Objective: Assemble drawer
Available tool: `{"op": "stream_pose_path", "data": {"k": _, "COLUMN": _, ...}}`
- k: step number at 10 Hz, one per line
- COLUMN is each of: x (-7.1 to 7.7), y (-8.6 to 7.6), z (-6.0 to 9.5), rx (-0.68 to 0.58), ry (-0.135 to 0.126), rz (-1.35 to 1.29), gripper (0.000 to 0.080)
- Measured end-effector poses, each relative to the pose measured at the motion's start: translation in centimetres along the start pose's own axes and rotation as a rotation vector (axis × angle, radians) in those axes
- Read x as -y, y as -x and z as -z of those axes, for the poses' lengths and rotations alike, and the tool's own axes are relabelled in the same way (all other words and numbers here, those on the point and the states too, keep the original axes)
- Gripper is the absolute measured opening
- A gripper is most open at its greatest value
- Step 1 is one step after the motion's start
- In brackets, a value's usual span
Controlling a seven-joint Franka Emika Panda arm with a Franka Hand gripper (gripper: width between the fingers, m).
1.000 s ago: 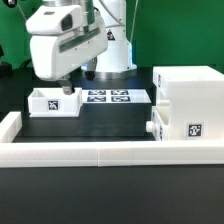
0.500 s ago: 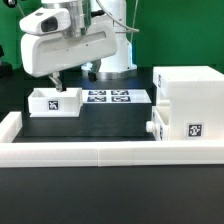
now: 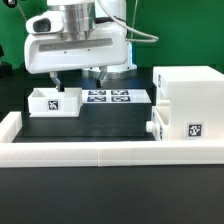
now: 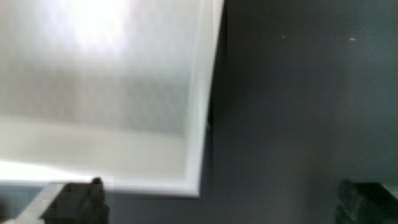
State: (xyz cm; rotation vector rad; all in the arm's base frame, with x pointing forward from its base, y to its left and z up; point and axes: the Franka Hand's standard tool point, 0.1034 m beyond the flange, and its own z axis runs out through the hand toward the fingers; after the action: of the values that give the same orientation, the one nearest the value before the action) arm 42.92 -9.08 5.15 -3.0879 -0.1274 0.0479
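One small tray [image 3: 52, 102] is sitting at the exterior view's left beside the marker board [image 3: 108, 97], the housing [image 3: 190, 100] is standing at its right, and the gripper [image 3: 78, 78] is hovering above tray and board, jaws standing apart, gripping nothing.

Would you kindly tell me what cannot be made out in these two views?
- Wrist view: blurred white plastic surface, cut off by the frame; unclear which part.
- Exterior view: inside of the small white open-top tray, hidden by its front wall.
- Exterior view: black-and-white tag on the large white boxy housing, too small to read.
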Motion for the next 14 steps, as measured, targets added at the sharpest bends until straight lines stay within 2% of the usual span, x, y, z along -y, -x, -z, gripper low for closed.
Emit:
{"op": "stream_pose_path", "data": {"k": 1, "x": -0.3, "y": 0.8, "z": -0.6, "rx": 0.012, "ry": 0.004, "rz": -0.084, "gripper": 0.0648}}
{"op": "stream_pose_path", "data": {"k": 2, "x": -0.1, "y": 1.1, "z": -1.0, "rx": -0.003, "ry": 0.009, "rz": -0.127, "gripper": 0.0648}}
{"op": "stream_pose_path", "data": {"k": 4, "x": 0.0, "y": 2.4, "z": -1.9, "rx": -0.001, "ry": -0.003, "rz": -0.214, "gripper": 0.0648}}
{"op": "stream_pose_path", "data": {"k": 10, "x": -0.3, "y": 3.8, "z": -4.3, "rx": 0.015, "ry": -0.006, "rz": -0.045, "gripper": 0.0648}}
{"op": "stream_pose_path", "data": {"k": 13, "x": -0.4, "y": 3.8, "z": -4.6, "rx": 0.015, "ry": -0.006, "rz": -0.037, "gripper": 0.0648}}
{"op": "stream_pose_path", "data": {"k": 14, "x": -0.4, "y": 3.8, "z": -4.6, "rx": 0.015, "ry": -0.006, "rz": -0.036, "gripper": 0.0541}}
